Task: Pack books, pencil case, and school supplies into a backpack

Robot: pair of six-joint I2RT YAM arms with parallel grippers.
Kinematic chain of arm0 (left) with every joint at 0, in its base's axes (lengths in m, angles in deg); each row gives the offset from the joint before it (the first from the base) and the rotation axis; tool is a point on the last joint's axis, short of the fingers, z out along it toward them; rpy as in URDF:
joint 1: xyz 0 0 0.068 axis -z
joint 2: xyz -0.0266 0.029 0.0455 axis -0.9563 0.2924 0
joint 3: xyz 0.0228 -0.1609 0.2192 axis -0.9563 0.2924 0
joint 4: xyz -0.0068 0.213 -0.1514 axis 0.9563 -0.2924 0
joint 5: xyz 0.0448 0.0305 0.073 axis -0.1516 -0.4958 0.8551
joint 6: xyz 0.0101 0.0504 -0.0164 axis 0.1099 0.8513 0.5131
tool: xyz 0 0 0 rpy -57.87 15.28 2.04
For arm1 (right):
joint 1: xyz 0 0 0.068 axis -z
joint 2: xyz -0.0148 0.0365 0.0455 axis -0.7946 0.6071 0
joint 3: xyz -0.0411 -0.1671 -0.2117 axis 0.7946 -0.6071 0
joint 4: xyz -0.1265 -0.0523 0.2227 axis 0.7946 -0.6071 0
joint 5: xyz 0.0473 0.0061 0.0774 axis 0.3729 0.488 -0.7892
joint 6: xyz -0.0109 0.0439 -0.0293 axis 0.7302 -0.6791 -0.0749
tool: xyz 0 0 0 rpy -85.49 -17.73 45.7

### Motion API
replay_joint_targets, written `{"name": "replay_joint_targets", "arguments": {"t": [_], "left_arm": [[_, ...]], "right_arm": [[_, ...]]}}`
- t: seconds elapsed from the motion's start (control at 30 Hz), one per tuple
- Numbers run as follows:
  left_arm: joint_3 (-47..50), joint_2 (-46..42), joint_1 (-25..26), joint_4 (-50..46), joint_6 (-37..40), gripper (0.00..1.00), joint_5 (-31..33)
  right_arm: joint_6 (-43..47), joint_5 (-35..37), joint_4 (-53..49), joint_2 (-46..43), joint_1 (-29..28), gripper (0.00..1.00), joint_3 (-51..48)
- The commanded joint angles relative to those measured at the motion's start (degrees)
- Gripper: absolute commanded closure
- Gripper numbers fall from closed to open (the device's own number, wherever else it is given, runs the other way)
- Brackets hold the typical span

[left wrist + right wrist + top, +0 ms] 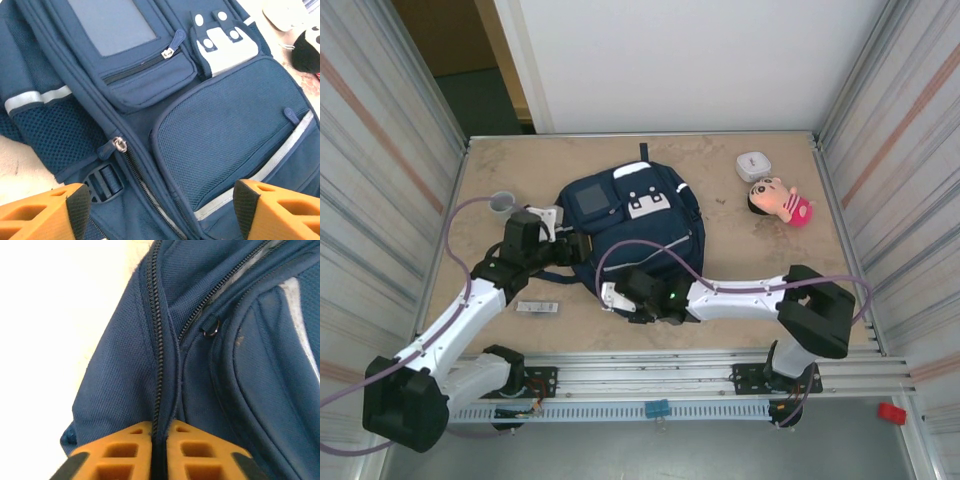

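Observation:
The navy backpack (635, 225) lies flat mid-table, front pockets up. My left gripper (560, 246) hangs over its left side, open; in the left wrist view its orange fingers (45, 215) stand wide apart above the main zipper, whose pull (119, 145) lies just ahead of the gripper (162, 212). My right gripper (620, 295) is at the backpack's near edge, shut on a fold of backpack fabric (125, 370) along a zipper line, which runs between the gripper's (160, 440) pads. A silver-grey bar (536, 307), one of the school supplies, lies on the table near the left arm. Books and pencil case are out of view.
A grey cup (503, 203) stands left of the backpack. A small white rounded case (753, 165) and a pink-clothed doll (780, 200) lie at the back right. Corrugated walls close in both sides, and a metal rail (700, 365) runs along the near edge.

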Motion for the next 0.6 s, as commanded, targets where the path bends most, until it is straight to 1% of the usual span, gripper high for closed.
{"name": "replay_joint_targets", "arguments": {"t": [0.0, 0.1, 0.23, 0.33, 0.4, 0.57], "left_arm": [[1.9, -1.06, -0.72, 3.85, -0.43, 0.25, -3.05], [3.42, 0.16, -0.79, 8.7, -0.8, 0.26, -5.77], [4.23, 4.0, -0.9, 14.11, -1.71, 0.27, -8.43], [3.45, 8.34, -0.98, 17.24, -1.84, 0.28, -12.23], [3.3, 11.2, -0.98, 19.63, -2.2, 0.29, -14.13], [4.85, 17.62, -0.98, 30.09, -1.62, 0.35, -20.2]], "right_arm": [[4.16, 5.24, -2.44, -7.81, 0.28, 1.0, -1.24], [6.0, 5.05, -4.93, -13.32, 1.74, 1.0, -3.14], [5.57, 1.19, -10.67, -20.25, 5.34, 1.0, -3.41], [6.16, -0.62, -13.2, -24.23, 7.03, 1.0, -4.08], [6.33, -1.34, -13.54, -26.15, 8.11, 1.0, -4.74], [6.23, -2.67, -13.19, -28.29, 10.54, 1.0, -5.8]]}}
